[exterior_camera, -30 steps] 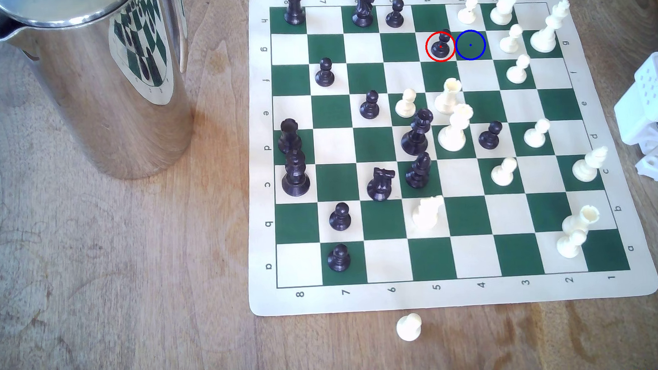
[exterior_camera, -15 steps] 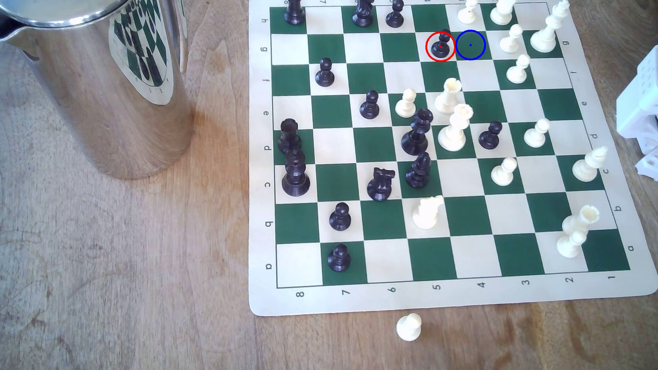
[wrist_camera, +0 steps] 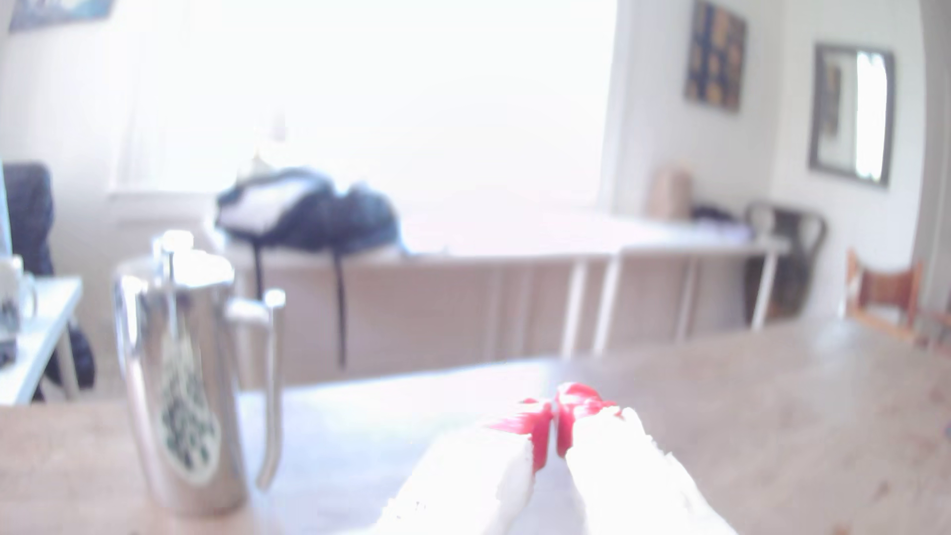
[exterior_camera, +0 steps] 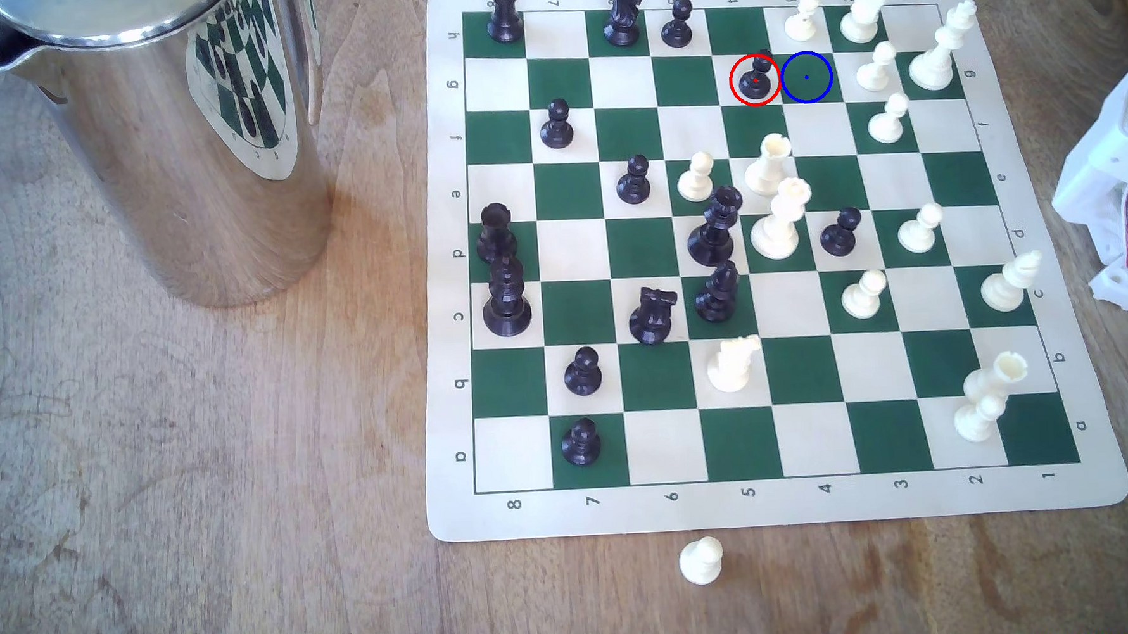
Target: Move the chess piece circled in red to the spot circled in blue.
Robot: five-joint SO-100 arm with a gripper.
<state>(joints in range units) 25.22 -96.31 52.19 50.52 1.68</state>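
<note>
The wooden table (exterior_camera: pixel 159 453) carries the whole setup, and its surface is sound and level. On the exterior view's left stands a tall steel jug (exterior_camera: pixel 165 137), well apart from the play area and no obstacle. The chess board (exterior_camera: pixel 780 508) lies flat on the exterior view's right, crowded with black and cream pieces. The white arm (exterior_camera: pixel 1115 174) sits off the board's edge on the exterior view's right, raised and not yet over any square.

The gripper (wrist_camera: pixel 556 437), seen from the wrist view, has its red-tipped fingers (wrist_camera: pixel 532 429) pressed nearly together, with only a thin slit between them and nothing held. It points out across the table toward the room, not down at the board.

The spot (exterior_camera: pixel 806 77) is a bare green square ringed in blue, in the row marked g. The black pawn (exterior_camera: pixel 756 77) stands upright inside the red ring on the cream square just beside it, toward the exterior view's left.

Assessment: the task has not begun; the reach is the step in hand. To do it well, the fingers should part before descent and come down from above the pawn's head, closing on the neck. A cream pawn (exterior_camera: pixel 874 70) stands one square past the spot, so the approach should stay high over that side's cream pieces. The carry is a single square; a low lift should do.
</note>
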